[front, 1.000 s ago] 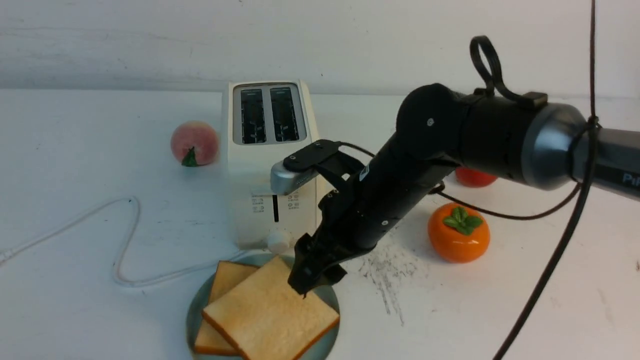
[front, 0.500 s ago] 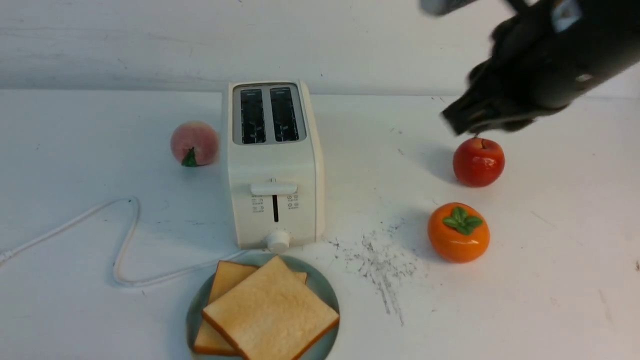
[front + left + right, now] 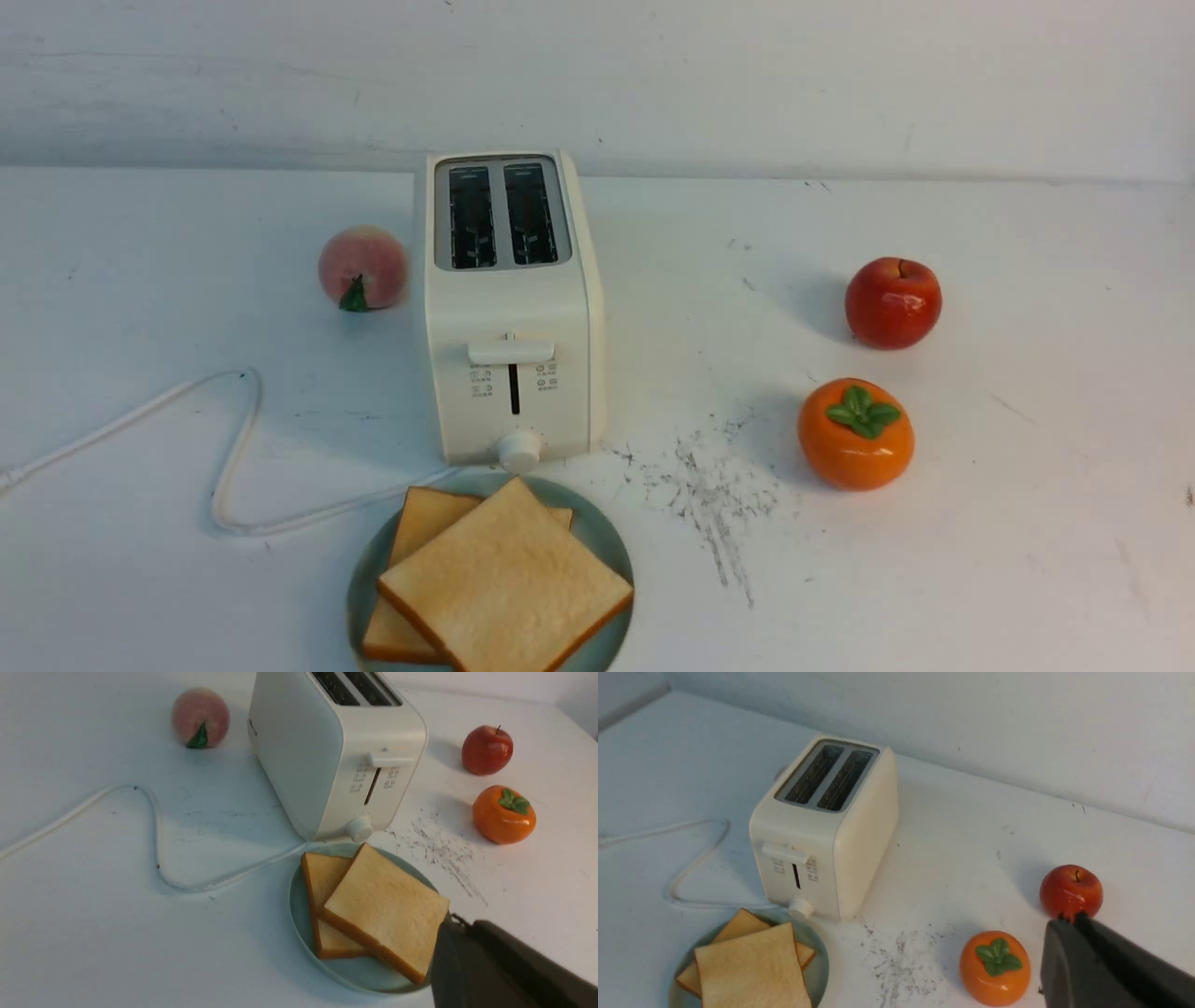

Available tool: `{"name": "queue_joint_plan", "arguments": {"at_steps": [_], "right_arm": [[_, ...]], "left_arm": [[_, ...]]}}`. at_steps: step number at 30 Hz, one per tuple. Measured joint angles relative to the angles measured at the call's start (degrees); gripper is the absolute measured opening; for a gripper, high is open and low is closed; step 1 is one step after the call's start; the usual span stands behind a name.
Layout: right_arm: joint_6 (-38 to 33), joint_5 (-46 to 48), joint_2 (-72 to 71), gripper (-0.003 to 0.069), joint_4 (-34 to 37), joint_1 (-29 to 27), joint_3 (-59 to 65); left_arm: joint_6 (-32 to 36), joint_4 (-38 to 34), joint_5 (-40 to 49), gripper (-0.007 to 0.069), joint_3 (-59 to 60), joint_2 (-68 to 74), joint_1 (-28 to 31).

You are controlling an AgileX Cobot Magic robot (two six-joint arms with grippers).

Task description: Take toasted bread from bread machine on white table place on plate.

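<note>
Both golden, square slices of toasted bread (image 3: 504, 583) lay overlapped on the round blue-green plate (image 3: 359, 579) at the white table's (image 3: 980, 560) near edge. My left gripper (image 3: 448, 926) and right gripper (image 3: 1069, 921) were closed and empty. The toast seemed light and brittle; I'd pinch a crust edge.

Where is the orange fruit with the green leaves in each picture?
Front view: the orange fruit sits on the right, in front of the red apple.
Left wrist view: it lies beside the red apple, past the scratch marks from the plate.
Right wrist view: it lies between the scratch marks and the red apple.
Shared landmark: the bread machine, in all three.
</note>
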Motion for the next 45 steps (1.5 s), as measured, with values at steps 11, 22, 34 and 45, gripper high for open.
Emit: {"name": "queue_joint_plan", "arguments": {"at_steps": [11, 22, 34, 45], "right_arm": [[8.4, -23.0, -27.1, -0.0007, -1.1, 0.0, 37.1], [8.4, -29.4, -34.3, 0.0000, -1.2, 0.0, 46.8], [8.4, -29.9, -34.3, 0.0012, -1.4, 0.0, 46.8], [8.4, -30.1, -34.3, 0.0022, -1.4, 0.0, 46.8]], "left_arm": [[0.0, -5.2, -10.0, -0.0014, 8.2, 0.0, 0.0], [0.0, -6.6, -16.6, -0.0013, 14.7, 0.0, 0.0], [0.0, -6.6, -16.7, -0.0011, 14.8, 0.0, 0.0], [0.0, -6.4, -16.9, -0.0001, 15.2, 0.0, 0.0]]}}
